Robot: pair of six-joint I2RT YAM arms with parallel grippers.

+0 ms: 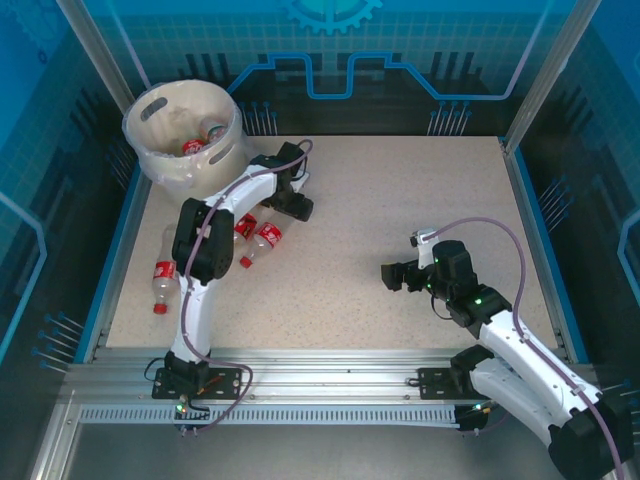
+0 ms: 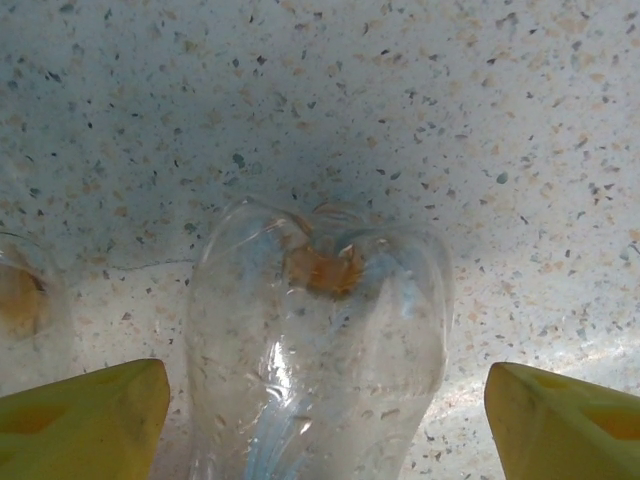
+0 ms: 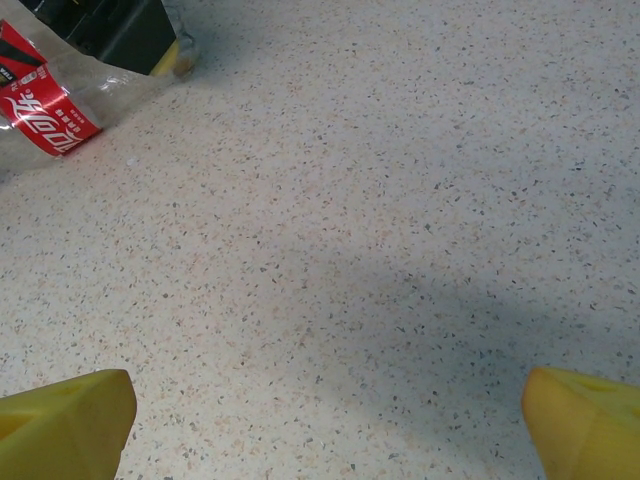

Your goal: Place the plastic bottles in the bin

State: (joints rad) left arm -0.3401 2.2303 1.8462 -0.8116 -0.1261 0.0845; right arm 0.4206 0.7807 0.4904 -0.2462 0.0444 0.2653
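A clear plastic bottle [image 2: 320,340] lies on the table with its base pointing away from me. My left gripper [image 2: 327,400] is open and straddles it, with a yellow finger [image 2: 85,420] on each side and a small gap to the bottle. In the top view the left gripper [image 1: 297,207] is low, just right of the bin [image 1: 165,160], which holds several bottles [image 1: 200,143]. Two red-labelled bottles [image 1: 265,240] lie by the left arm, and a third [image 1: 163,277] lies further left. My right gripper [image 1: 395,275] is open over bare table.
Another clear bottle's base [image 2: 20,300] shows at the left edge of the left wrist view. In the right wrist view a red-labelled bottle [image 3: 45,115] and the left gripper's black body [image 3: 110,30] are at the top left. Blue walls ring the table [image 1: 400,220].
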